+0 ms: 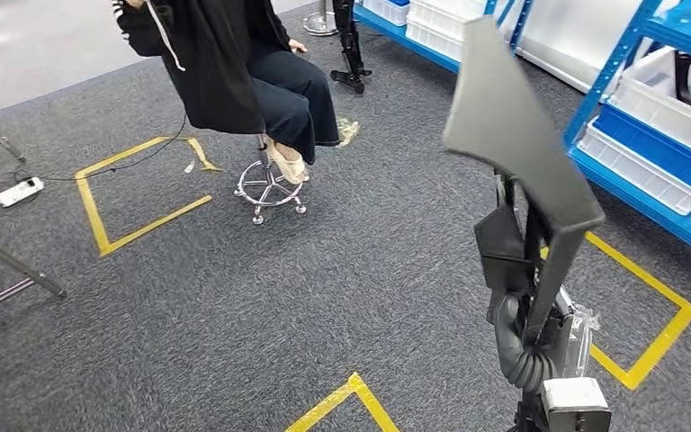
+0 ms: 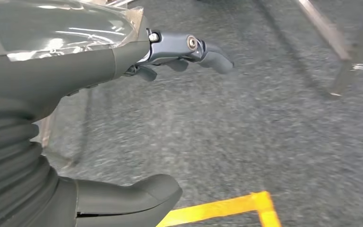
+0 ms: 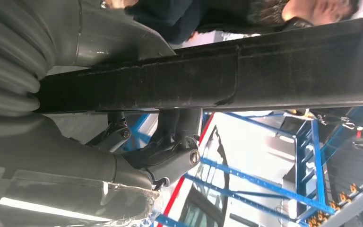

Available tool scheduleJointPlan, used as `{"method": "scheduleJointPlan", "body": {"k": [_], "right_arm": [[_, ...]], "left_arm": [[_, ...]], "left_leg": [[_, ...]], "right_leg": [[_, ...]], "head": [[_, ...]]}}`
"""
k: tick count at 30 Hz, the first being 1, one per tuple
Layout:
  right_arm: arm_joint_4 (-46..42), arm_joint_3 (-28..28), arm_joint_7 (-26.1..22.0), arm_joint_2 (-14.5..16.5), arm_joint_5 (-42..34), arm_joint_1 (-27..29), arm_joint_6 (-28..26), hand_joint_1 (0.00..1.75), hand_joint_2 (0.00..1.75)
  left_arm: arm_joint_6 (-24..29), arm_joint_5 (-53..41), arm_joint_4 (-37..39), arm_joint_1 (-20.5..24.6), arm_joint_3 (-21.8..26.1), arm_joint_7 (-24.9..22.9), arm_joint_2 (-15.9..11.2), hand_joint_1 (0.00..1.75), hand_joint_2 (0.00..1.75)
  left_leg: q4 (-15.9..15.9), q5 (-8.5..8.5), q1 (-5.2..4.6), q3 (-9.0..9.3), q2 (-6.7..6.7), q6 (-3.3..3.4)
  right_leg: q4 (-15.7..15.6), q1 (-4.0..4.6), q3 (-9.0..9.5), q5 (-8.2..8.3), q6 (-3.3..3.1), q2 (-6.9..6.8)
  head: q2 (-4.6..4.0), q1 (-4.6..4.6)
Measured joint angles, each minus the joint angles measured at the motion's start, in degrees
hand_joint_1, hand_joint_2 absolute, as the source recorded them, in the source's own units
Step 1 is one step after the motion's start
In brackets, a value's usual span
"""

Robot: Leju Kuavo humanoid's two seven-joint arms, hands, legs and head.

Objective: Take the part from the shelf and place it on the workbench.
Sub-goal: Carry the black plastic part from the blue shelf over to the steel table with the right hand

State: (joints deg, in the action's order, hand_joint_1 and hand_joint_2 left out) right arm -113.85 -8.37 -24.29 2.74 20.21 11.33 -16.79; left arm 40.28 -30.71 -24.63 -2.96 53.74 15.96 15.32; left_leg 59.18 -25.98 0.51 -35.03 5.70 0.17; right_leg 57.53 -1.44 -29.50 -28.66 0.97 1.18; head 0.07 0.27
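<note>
Part [image 1: 515, 135] in right hand [image 1: 517, 261], upright.

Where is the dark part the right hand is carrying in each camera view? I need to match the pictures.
Head view: the dark part stands up on the right, rising from the right hand.
Right wrist view: the part is a long dark bar across the picture, with the fingers wrapped around it.
Left wrist view: not in it.
Shared landmark: the blue shelf.

Dark grey part [image 1: 513, 135], blue shelf [image 1: 607, 85], yellow floor tape [image 1: 99, 216]
</note>
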Motion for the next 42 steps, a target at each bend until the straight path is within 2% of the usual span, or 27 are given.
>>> {"method": "scheduleJointPlan", "body": {"k": [2,4,5,6,7,9,11,13,14,16,18,20,21,22,24,26,28,29,30,31,33,35,36,37,39,40,42], "right_arm": [[0.41,-0.44,0.04,0.10,-0.27,-0.32,0.37,1.75,1.75],[1.02,-0.96,0.01,0.08,-0.62,-0.60,0.40,1.75,1.75],[1.32,-1.20,0.00,0.06,-0.77,-0.79,0.32,1.75,1.75],[1.58,-1.41,-0.02,0.03,-0.89,-1.00,0.21,1.75,1.75],[1.79,-1.59,-0.03,0.02,-0.99,-1.20,0.10,1.75,1.75],[2.08,-1.86,-0.07,-0.03,-1.26,-1.54,-0.10,1.75,1.75],[2.27,-2.08,-0.17,-0.09,-1.68,-1.82,-0.24,1.75,1.75],[2.55,-2.31,-0.25,-0.17,-2.17,-2.17,-0.32,1.75,1.75],[2.69,-2.40,-0.26,-0.21,-2.37,-2.36,-0.38,1.75,1.75],[2.88,-2.51,-0.31,-0.31,-2.59,-2.50,-0.57,1.75,1.75],[2.95,-2.51,-0.34,-0.46,-2.64,-2.28,-0.80,1.75,1.75],[2.97,-2.50,-0.34,-0.71,-2.65,-1.96,-0.96,1.75,1.75],[2.99,-2.50,-0.34,-0.80,-2.67,-1.87,-1.04,1.75,1.75],[3.00,-2.49,-0.34,-0.88,-2.69,-1.85,-1.11,1.75,1.75],[3.00,-2.49,-0.36,-0.94,-2.70,-1.81,-1.38,1.75,1.75],[2.76,-2.40,-0.45,-1.03,-2.64,-1.34,-2.16,1.75,1.75],[1.87,-2.04,-0.68,-1.19,-2.46,-0.08,-3.72,1.75,1.75],[1.13,-1.72,-0.85,-1.26,-2.34,0.80,-4.66,1.75,1.75],[0.24,-1.30,-1.04,-1.29,-2.25,1.85,-5.58,1.75,1.75],[-0.74,-0.84,-1.23,-1.30,-2.13,3.07,-6.36,1.75,1.75],[-2.83,0.43,-1.60,-1.28,-1.71,5.62,-7.38,1.75,1.75],[-4.74,1.64,-1.91,-1.24,-1.11,7.93,-7.94,1.75,1.75],[-5.55,2.10,-2.09,-1.22,-0.90,9.04,-8.24,1.75,1.75],[-6.34,2.56,-2.30,-1.21,-0.84,10.15,-8.56,1.75,1.75],[-7.73,3.40,-2.77,-1.24,-1.12,12.19,-9.24,1.75,1.75],[-8.34,3.78,-2.96,-1.26,-1.30,13.03,-9.48,1.75,1.75],[-9.30,4.34,-3.22,-1.31,-1.49,14.15,-9.69,1.75,1.75]], "left_arm": [[0.01,-1.78,-0.79,0.07,1.71,-0.48,0.83,0.00,1.75],[-0.01,-3.32,-1.23,0.19,3.24,-0.53,1.44,0.00,1.75],[-0.01,-3.88,-1.34,0.21,3.92,-0.51,1.64,0.00,1.75],[-0.01,-4.27,-1.44,0.19,4.55,-0.51,1.82,0.00,1.75],[-0.01,-4.53,-1.56,0.15,5.13,-0.51,1.95,0.00,1.75],[-0.01,-4.93,-1.88,0.17,6.05,-0.55,2.19,0.00,1.75],[-0.02,-5.55,-2.29,0.25,6.77,-0.72,2.55,0.00,1.75],[-0.01,-6.26,-2.78,0.26,7.67,-1.04,3.05,0.00,1.75],[0.00,-6.51,-2.99,0.23,8.16,-1.17,3.34,0.00,1.75],[-0.01,-6.87,-3.41,0.18,8.87,-1.10,3.77,0.00,1.75],[-0.02,-7.13,-3.73,0.16,9.24,-0.69,4.07,0.00,1.75],[-0.03,-7.19,-3.86,0.14,9.46,-0.39,4.24,0.00,1.75],[-0.04,-7.19,-3.91,0.13,9.56,-0.36,4.29,0.00,1.75],[-0.05,-7.19,-3.95,0.11,9.65,-0.36,4.33,0.00,1.75],[-0.45,-7.35,-4.05,0.06,9.79,-0.16,4.46,0.00,1.75],[-1.69,-7.94,-4.22,-0.01,9.82,0.66,4.62,0.00,1.75],[-3.35,-8.92,-4.35,-0.12,9.82,2.00,4.58,0.00,1.75],[-4.11,-9.49,-4.32,-0.17,9.81,2.72,4.43,0.00,1.75],[-4.73,-10.14,-4.19,-0.13,9.80,3.49,4.23,0.00,1.75],[-5.16,-10.84,-3.93,0.03,9.78,4.21,3.94,0.00,1.75],[-5.51,-12.27,-2.99,0.52,9.68,5.54,3.27,0.00,1.75],[-5.52,-13.76,-1.70,0.86,9.35,6.83,2.58,0.00,1.75],[-5.50,-14.48,-1.00,0.94,9.10,7.51,2.26,0.00,1.75],[-5.49,-15.12,-0.27,0.98,8.86,8.21,1.93,0.00,1.75],[-5.48,-16.01,1.04,1.15,8.41,9.38,1.29,0.00,1.75],[-5.47,-16.27,1.60,1.34,8.18,9.74,1.04,0.00,1.75],[-5.44,-16.54,2.52,1.75,7.79,10.02,0.67,0.00,1.75]], "left_leg": [[6.10,-3.54,-0.04,-3.02,-3.63,-0.30],[13.42,-6.65,0.10,-6.68,-5.03,-0.59],[14.97,-6.83,0.15,-7.44,-5.27,-0.67],[14.18,-5.92,0.19,-6.98,-5.53,-0.69],[11.07,-4.20,0.22,-5.25,-6.08,-0.64],[3.04,-1.09,0.17,-0.78,-8.85,-0.35],[-0.62,-0.20,-0.16,1.23,-10.42,0.22],[-0.78,-0.11,-0.48,1.16,-9.06,1.00],[-1.02,0.08,-0.48,1.24,-8.31,1.43],[-1.49,0.59,-0.25,1.46,-6.86,2.31],[-1.56,0.84,-0.24,1.28,-5.29,2.78],[-1.54,0.93,-0.44,1.12,-3.30,2.94],[-1.52,0.96,-0.51,1.11,-2.31,2.97],[-1.50,0.99,-0.55,1.18,-1.38,2.97],[-1.38,1.04,-0.60,1.28,0.29,2.82],[-1.29,1.10,-0.68,1.17,1.62,2.39],[-1.38,1.24,-0.65,0.86,2.74,1.72],[-1.20,1.13,-0.62,0.58,2.46,1.46],[-0.41,0.50,-0.68,0.09,1.13,1.18],[1.42,-0.79,-0.70,-0.84,-0.74,0.88],[8.06,-4.72,-0.46,-3.90,-4.40,0.22],[14.13,-7.04,0.05,-6.80,-5.30,-0.38],[14.51,-6.67,0.27,-6.94,-5.52,-0.59],[12.52,-5.33,0.47,-5.80,-5.90,-0.73],[4.81,-2.13,0.59,-1.30,-8.05,-0.71],[1.65,-1.19,0.47,0.52,-9.03,-0.42],[-0.67,-0.96,-0.07,1.72,-9.58,0.43]], "right_leg": [[-0.09,0.03,-0.06,0.09,-0.44,-1.47],[-0.06,0.29,-0.18,-0.01,-0.59,-3.21],[-0.06,0.35,-0.22,-0.06,-0.64,-4.07],[-0.05,0.37,-0.18,-0.11,-0.67,-4.88],[-0.05,0.37,-0.09,-0.19,-0.66,-5.63],[-0.03,0.67,0.18,-0.52,-0.37,-6.96],[-0.08,1.11,0.49,-0.90,0.25,-8.03],[-0.32,1.28,1.01,-1.10,0.91,-9.26],[-0.17,1.19,1.17,-1.35,1.22,-9.11],[2.92,0.99,-0.11,-3.21,1.28,-6.22],[10.46,0.78,-3.79,-6.44,0.78,-2.54],[16.27,0.81,-7.05,-7.96,0.89,-1.49],[16.08,0.83,-7.28,-7.33,1.23,-1.32],[13.42,0.83,-6.31,-5.81,1.66,-1.04],[5.05,0.87,-2.75,-2.10,2.12,0.97],[0.26,1.05,-0.77,-0.16,1.53,2.47],[-0.28,1.21,-0.46,0.15,0.54,1.67],[-0.44,1.09,-0.23,0.28,0.15,1.00],[-0.61,0.93,0.00,0.43,-0.27,0.29],[-0.78,0.76,0.20,0.52,-0.66,-0.50],[-0.83,0.84,0.29,0.41,-1.17,-2.09],[-0.81,0.96,0.29,0.26,-1.33,-3.74],[-0.81,0.96,0.30,0.17,-1.32,-4.52],[-0.80,0.92,0.36,0.02,-1.23,-5.24],[-0.79,0.96,0.69,-0.41,-0.75,-6.48],[-0.76,1.11,0.86,-0.69,-0.37,-7.00],[-0.75,1.36,1.29,-1.08,0.31,-7.97]], "head": [[0.00,-0.35],[0.00,-0.54],[0.00,-0.55],[0.00,-0.56],[0.00,-0.57],[0.00,-0.58],[0.00,-0.45],[0.00,-0.36],[0.00,-0.36],[0.00,-0.26],[0.00,-0.14],[0.00,-0.12],[0.00,-0.12],[0.00,-0.13],[0.00,-0.12],[0.00,-0.12],[0.00,-0.13],[0.00,-0.15],[0.00,-0.22],[0.00,-0.37],[0.00,-0.58],[0.00,-0.61],[0.00,-0.65],[0.00,-0.65],[0.00,-0.69],[0.00,-0.60],[0.00,-0.47]]}}
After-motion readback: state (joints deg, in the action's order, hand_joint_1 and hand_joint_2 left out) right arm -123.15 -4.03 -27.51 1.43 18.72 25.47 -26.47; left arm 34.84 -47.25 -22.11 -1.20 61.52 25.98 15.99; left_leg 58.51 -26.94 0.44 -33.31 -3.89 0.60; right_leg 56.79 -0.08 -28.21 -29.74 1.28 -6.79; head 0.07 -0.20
